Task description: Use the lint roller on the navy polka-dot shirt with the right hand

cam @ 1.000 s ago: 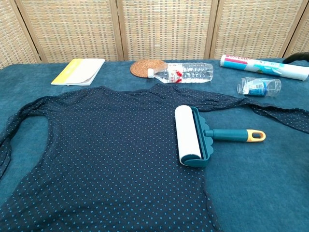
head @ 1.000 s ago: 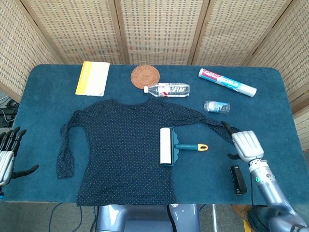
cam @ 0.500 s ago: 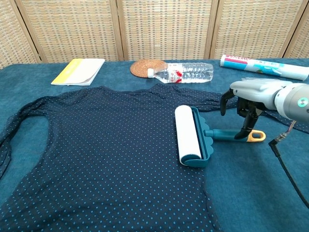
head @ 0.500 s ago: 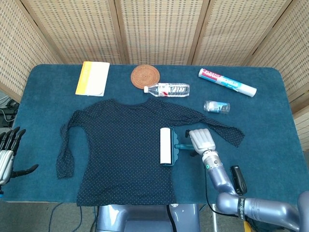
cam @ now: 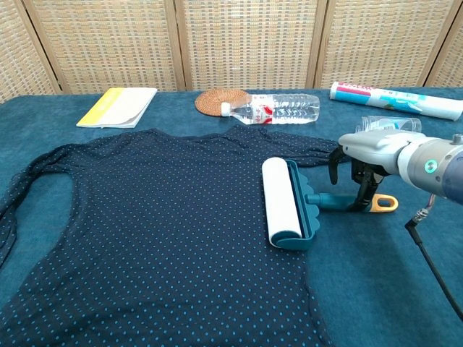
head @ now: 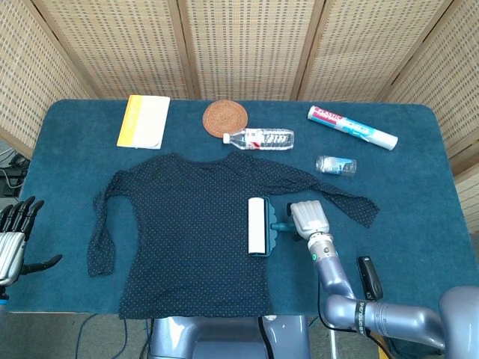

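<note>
On the blue-covered surface [head: 67,172], the navy polka-dot shirt [head: 187,232] [cam: 159,231] lies flat at the near edge, sleeves spread to either side. At the near-left corner, seen only from the head camera, the left hand [head: 13,243] rests off the surface's edge, its dark fingers apart and holding nothing. A small black device [head: 368,277], also visible only from above, lies near the right arm. The lint roller [head: 258,226] [cam: 283,204] sits on the shirt's right side, its white roll on the fabric and its teal handle pointing right. The right hand [head: 309,218] [cam: 362,163] is over that handle; the head view shows only its pale back covering the grip, while the chest view shows its dark fingers [cam: 359,189] curled down on both sides of the handle, just short of the yellow end loop. Whether they clamp the handle cannot be told. Beyond it lie a crushed clear cup [head: 336,165], a water bottle [head: 259,138] [cam: 278,108], a woven coaster [head: 225,117] [cam: 221,100], a yellow-edged notebook [head: 143,121] [cam: 117,107] and a printed tube [head: 352,127] [cam: 394,100], before a wicker screen [head: 247,45].
</note>
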Controlling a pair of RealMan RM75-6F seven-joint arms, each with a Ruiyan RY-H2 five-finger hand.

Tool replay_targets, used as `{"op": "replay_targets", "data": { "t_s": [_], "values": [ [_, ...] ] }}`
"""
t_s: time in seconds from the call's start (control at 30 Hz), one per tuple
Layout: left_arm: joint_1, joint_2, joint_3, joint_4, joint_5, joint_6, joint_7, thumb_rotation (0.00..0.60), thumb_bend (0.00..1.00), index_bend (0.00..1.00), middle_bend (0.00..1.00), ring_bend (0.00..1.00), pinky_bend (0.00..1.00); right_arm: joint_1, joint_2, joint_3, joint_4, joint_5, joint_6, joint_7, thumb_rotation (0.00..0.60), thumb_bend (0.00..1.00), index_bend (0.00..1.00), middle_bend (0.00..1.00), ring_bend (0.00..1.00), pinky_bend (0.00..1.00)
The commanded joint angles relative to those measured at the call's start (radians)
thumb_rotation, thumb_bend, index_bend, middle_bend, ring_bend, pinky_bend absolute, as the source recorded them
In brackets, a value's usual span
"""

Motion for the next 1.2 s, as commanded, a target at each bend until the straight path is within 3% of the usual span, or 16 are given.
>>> {"op": "replay_targets", "data": {
  "t_s": [0.03,0.5,0.6,0.73,0.83,1.03,1.2],
  "values": [
    [0.000,0.000,0.000,0.000,0.000,0.000,0.000,0.600,0.00,0.00,0.00,0.00,0.00,0.008,-0.013,-0.010,0.016,0.003,0.006,-0.013,0.600,0.37,0.45,1.00,1.00,1.00],
    [-0.002,0.005,0.000,0.003,-0.005,-0.005,-0.014,0.600,0.00,0.00,0.00,0.00,0.00,0.025,-0.068,-0.042,0.071,0.007,0.024,-0.045,0.600,0.40,0.46,1.00,1.00,1.00],
    [-0.003,0.007,-0.001,0.003,-0.005,-0.005,-0.019,0.600,0.00,0.00,0.00,0.00,0.00,0.025,-0.074,-0.047,0.081,0.008,0.019,-0.045,0.600,0.48,0.51,1.00,1.00,1.00],
    [-0.003,0.008,0.000,0.003,-0.003,-0.005,-0.022,0.600,0.00,0.00,0.00,0.00,0.00,0.025,-0.081,-0.053,0.090,-0.005,0.020,-0.042,0.600,0.70,0.62,1.00,1.00,1.00],
    [-0.003,0.009,0.000,0.002,-0.005,-0.006,-0.024,0.600,0.00,0.00,0.00,0.00,0.00,0.024,-0.079,-0.053,0.089,-0.034,0.024,-0.031,0.600,0.82,0.69,1.00,1.00,1.00],
    [-0.005,0.010,-0.001,0.002,-0.009,-0.010,-0.026,0.600,0.00,0.00,0.00,0.00,0.00,0.051,-0.044,-0.031,0.037,-0.070,0.032,-0.056,0.600,0.83,0.72,1.00,1.00,1.00],
    [-0.008,0.010,-0.003,0.005,-0.017,-0.017,-0.029,0.600,0.00,0.00,0.00,0.00,0.00,0.123,-0.011,0.017,-0.021,-0.021,0.032,-0.160,0.600,0.83,0.72,1.00,1.00,1.00]
  ]
}}
